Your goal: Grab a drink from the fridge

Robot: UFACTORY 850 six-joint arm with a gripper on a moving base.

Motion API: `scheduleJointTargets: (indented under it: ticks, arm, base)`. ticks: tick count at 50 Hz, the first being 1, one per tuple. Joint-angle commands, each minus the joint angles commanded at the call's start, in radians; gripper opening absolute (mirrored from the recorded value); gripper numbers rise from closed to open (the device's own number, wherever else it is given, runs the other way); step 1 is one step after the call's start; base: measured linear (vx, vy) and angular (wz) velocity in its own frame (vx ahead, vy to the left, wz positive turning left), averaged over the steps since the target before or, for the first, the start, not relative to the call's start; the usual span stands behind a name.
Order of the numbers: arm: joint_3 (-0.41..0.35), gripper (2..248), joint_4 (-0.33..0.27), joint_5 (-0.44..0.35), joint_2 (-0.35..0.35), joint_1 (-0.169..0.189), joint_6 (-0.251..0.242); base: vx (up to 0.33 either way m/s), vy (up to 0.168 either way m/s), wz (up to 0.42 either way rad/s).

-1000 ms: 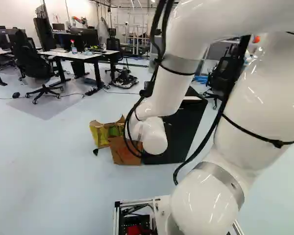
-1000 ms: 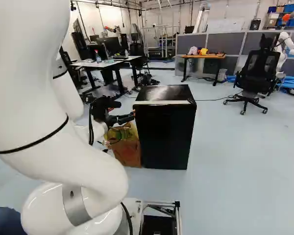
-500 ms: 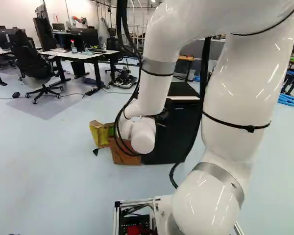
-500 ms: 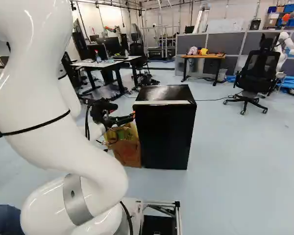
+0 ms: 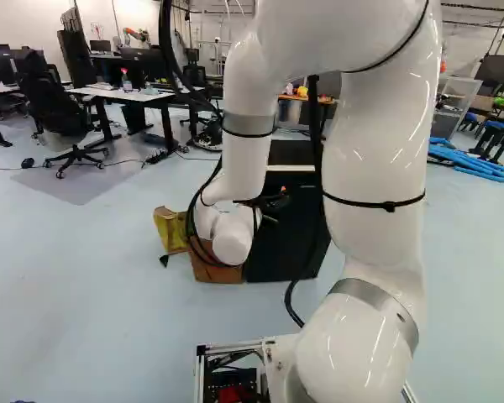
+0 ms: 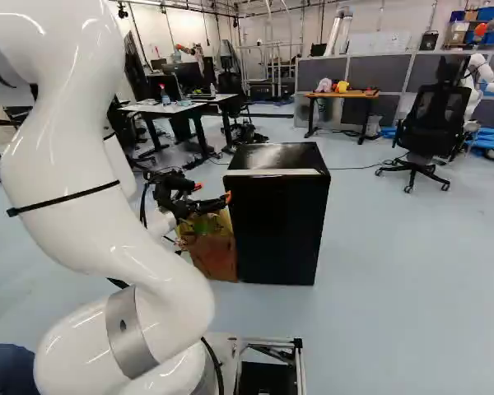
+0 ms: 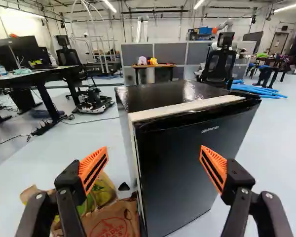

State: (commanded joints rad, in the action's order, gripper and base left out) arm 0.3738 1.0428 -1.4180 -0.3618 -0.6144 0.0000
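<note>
we hold our jaws wide apart, facing the shut black fridge (image 7: pixel 187 163), which stands on the floor (image 7: pixel 281 158) ahead of us, just beside a brown paper bag (image 7: pixel 116 222)

The arm (image 5: pixel 374 159) hides part of the fridge (image 6: pixel 280 226) in the left base view and runs past both base views' top edges; the closed door (image 7: pixel 187 168) hides the inside; the wrist view cuts off the bag (image 7: pixel 111 222)
</note>
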Motion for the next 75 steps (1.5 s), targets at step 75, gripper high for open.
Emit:
scheduleJointTargets:
  ticks: [75]
  arm:
    - [0.226, 247, 0.026, -0.004, -0.191, 0.096, 0.000]
  base:
    - [0.000, 0.000, 0.000]
